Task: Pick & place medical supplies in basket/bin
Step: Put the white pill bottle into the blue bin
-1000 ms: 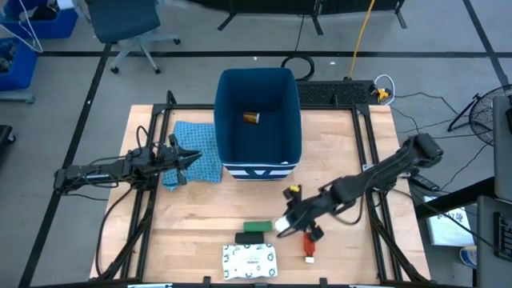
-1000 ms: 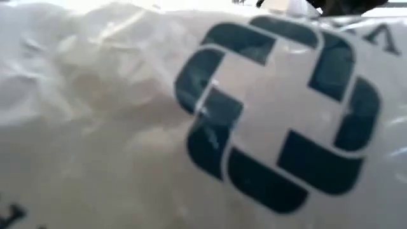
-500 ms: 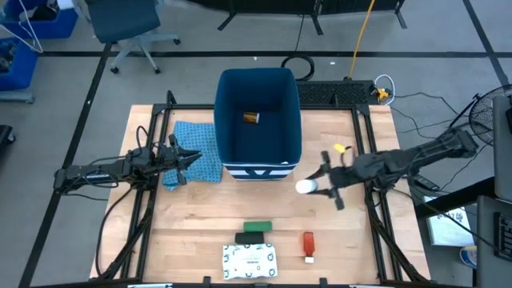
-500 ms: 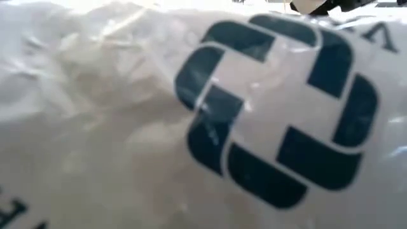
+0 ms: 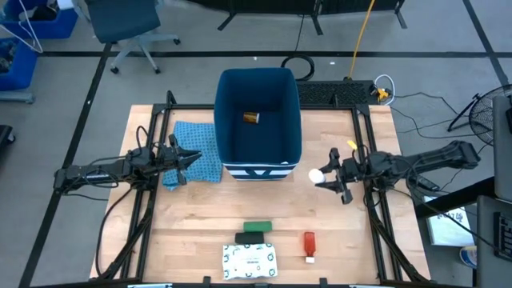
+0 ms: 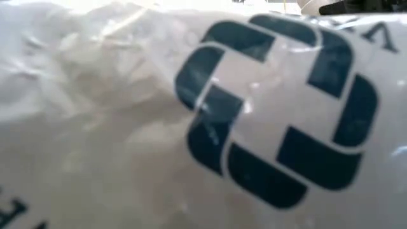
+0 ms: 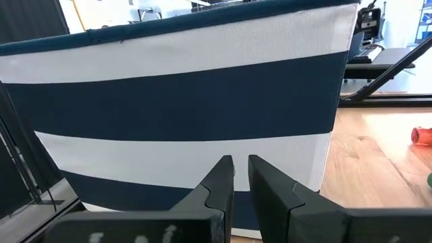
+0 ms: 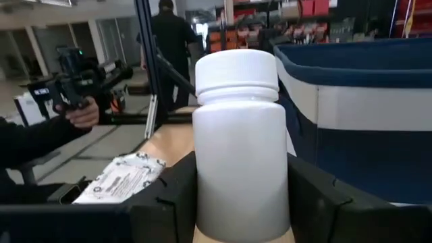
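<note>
My right fingers [image 8: 241,196] grip a white plastic screw-cap bottle [image 8: 239,142] beside the deep dark-blue rectangular bin [image 5: 258,152]; my left fingers [image 7: 239,177] sit nearly closed, empty.

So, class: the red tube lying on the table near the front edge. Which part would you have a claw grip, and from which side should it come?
Grip the red tube across its red body, coming straight down from above. It lies flat with its white tip toward the front edge and bare table on both long sides, so the fingers probably fit on either side. The tip looks narrower, likely a poorer hold.
</note>
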